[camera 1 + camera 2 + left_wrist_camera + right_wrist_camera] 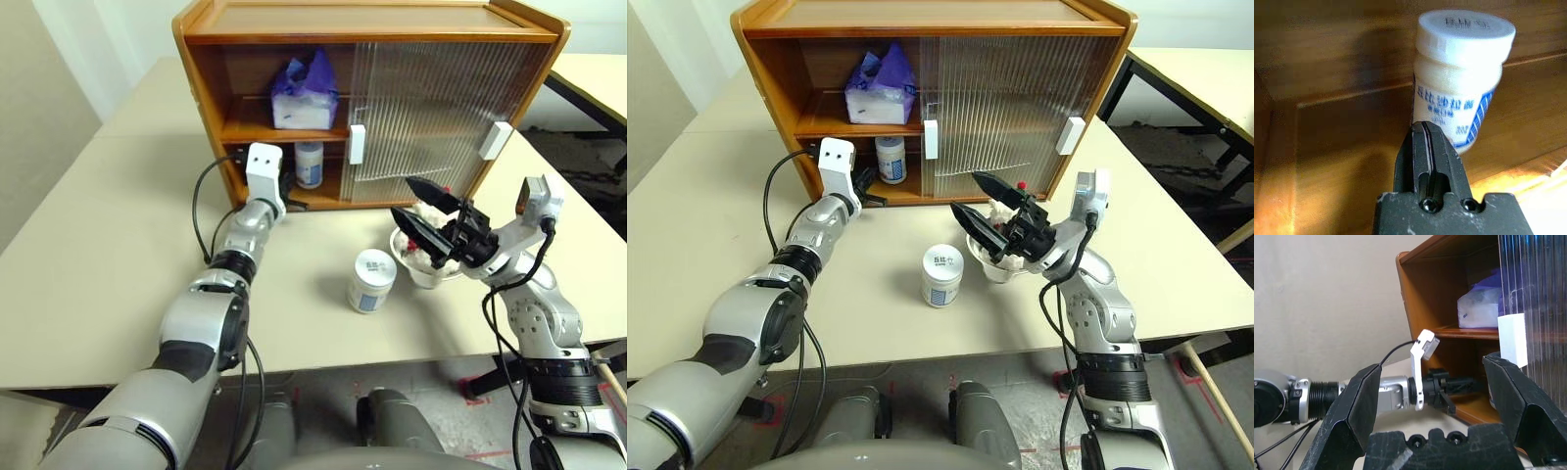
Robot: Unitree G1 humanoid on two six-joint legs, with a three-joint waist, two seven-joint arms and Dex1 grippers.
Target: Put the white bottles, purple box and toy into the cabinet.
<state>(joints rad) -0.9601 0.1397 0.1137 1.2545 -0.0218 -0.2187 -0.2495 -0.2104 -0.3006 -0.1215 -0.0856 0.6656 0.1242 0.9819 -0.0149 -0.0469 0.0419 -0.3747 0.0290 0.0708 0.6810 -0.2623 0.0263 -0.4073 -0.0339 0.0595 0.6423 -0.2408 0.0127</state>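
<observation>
Cabinet (235,108) of orange-brown wood stands at the back of the pale worktop (118,255), its left half open and its two ribbed translucent doors (431,108) slid over the right half. On the upper shelf, in the open part, sits the purple box (304,93), its crinkled lilac wrapper bunched up on top. On the lower shelf below it stands one white bottle (310,164), upright, close to the edge of the nearer door's white handle (357,144).

Out on the worktop, in front of the cabinet, the second white bottle (372,280) stands upright by itself. Just to its right is a shallow bowl (428,272) with the toy (423,245) lying in it, white and fluffy with a spot of red showing; the right arm's fingers partly hide it from above.

The left end effector (1423,147) reaches into the open lower shelf with its black fingers pressed together, holding nothing. In the left wrist view its tip lies right in front of the shelved bottle's label; I cannot tell whether it touches. The right end effector (419,211) hangs above the bowl, tilted up toward the cabinet, its fingers spread wide and empty, well clear of the doors.
</observation>
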